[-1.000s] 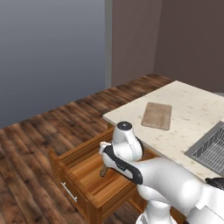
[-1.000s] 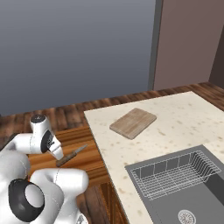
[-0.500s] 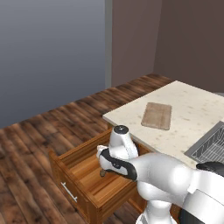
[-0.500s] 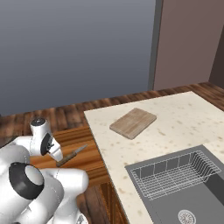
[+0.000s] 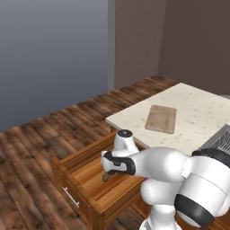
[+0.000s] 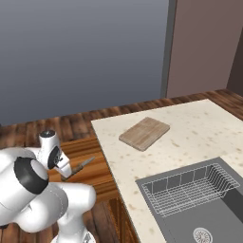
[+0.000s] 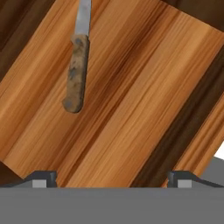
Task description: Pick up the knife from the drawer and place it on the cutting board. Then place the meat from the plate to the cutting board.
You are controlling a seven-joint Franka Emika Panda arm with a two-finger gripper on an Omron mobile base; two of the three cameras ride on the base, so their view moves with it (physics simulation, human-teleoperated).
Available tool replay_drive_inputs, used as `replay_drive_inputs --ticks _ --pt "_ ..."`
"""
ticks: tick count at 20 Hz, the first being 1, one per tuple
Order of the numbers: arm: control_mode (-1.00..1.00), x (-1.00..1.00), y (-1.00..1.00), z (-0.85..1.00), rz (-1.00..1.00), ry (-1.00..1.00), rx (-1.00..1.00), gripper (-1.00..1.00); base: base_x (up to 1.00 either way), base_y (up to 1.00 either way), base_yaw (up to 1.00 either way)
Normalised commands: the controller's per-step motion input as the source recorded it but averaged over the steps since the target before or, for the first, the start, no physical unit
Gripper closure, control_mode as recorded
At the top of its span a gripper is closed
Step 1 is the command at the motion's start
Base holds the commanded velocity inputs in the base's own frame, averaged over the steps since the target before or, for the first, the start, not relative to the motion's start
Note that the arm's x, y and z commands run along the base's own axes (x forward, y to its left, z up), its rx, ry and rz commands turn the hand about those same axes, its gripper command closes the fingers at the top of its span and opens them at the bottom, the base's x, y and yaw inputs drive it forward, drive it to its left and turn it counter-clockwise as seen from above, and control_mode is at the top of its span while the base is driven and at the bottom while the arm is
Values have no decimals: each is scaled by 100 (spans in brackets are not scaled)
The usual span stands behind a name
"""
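The knife lies flat on the floor of the open drawer, with its brown handle nearer me and its grey blade running off the top edge of the hand view. My gripper hangs open above the drawer floor, down and to the right of the handle, touching nothing. From the right base view the knife lies in the drawer beside my white hand. The drawer is pulled out below the counter. The cutting board lies bare on the counter. The meat and the plate are out of view.
A pale speckled counter runs to the right of the drawer. A sink with a wire rack is set into its near end. Dark wood flooring spreads left of the drawer.
My hand has sunk lower over the open drawer and the arm's elbow has swung upward. The knife has not moved and the jaws have stayed open.
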Motion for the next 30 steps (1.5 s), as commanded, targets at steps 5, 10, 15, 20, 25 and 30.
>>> replay_drive_inputs --ticks 5,10,15,20,25,30 --pt "-100 11 -1 -9 0 0 0 -100 0 0 0" --pt "-100 21 0 -11 0 0 0 -100 0 0 0" --pt "-100 23 0 -16 0 -2 0 -100 0 0 0" --pt "-100 12 0 -8 0 -1 0 -100 0 0 0" --pt "-100 20 0 -15 0 0 0 -100 0 0 0" --pt "-100 24 0 -28 0 0 0 -100 0 0 0"
